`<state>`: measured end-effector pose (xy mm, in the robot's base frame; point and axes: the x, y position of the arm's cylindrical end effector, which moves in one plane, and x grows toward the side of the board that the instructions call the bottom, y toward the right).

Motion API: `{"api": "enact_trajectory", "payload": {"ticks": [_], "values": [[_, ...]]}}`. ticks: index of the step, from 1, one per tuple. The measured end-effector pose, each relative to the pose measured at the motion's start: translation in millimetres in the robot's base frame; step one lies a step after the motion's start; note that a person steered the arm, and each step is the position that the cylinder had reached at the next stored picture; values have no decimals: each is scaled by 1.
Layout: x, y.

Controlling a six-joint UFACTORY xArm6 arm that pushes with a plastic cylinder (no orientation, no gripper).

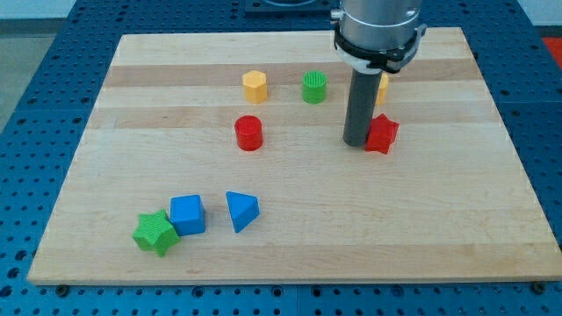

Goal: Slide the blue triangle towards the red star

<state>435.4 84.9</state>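
Blue triangle (241,211): it lay in the lower left part of the surface (421,228), at about 7 o'clock from the surface's middle. One pointed corner was turned toward 11 o'clock, and the flat side faced 4 o'clock. Its long axis ran roughly from 11 o'clock to 5 o'clock.

Red star (382,134): it stood in the upper right part, at about 2 o'clock from the blue triangle and well apart from it.

My tip (356,142): the rod stood upright, and its end was just beside the red star, at the star's 9 o'clock side; if they touched, I cannot tell. The blue triangle lay at about 8 o'clock from my tip, well apart.

Claw: the arm carried no claw, only the dark rod, so nothing opened or closed and nothing was held.

Blue cube (188,214): near the triangle, at its 9 o'clock.

Green star (155,233): touching the blue cube at the cube's 8 o'clock corner.

Red cylinder (248,132): at 12 o'clock from the triangle, apart from it.

Yellow hexagon block (255,86): at 12 o'clock from the red cylinder.

Green cylinder (314,87): at 3 o'clock from the yellow hexagon block.

Second yellow block (383,85): mostly hidden behind the rod, shape not clear.
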Motion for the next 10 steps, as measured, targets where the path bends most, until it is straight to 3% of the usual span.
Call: {"api": "enact_trajectory", "payload": {"ticks": [3,6,10], "values": [[33,-45],[47,-53],[70,-167]]}}
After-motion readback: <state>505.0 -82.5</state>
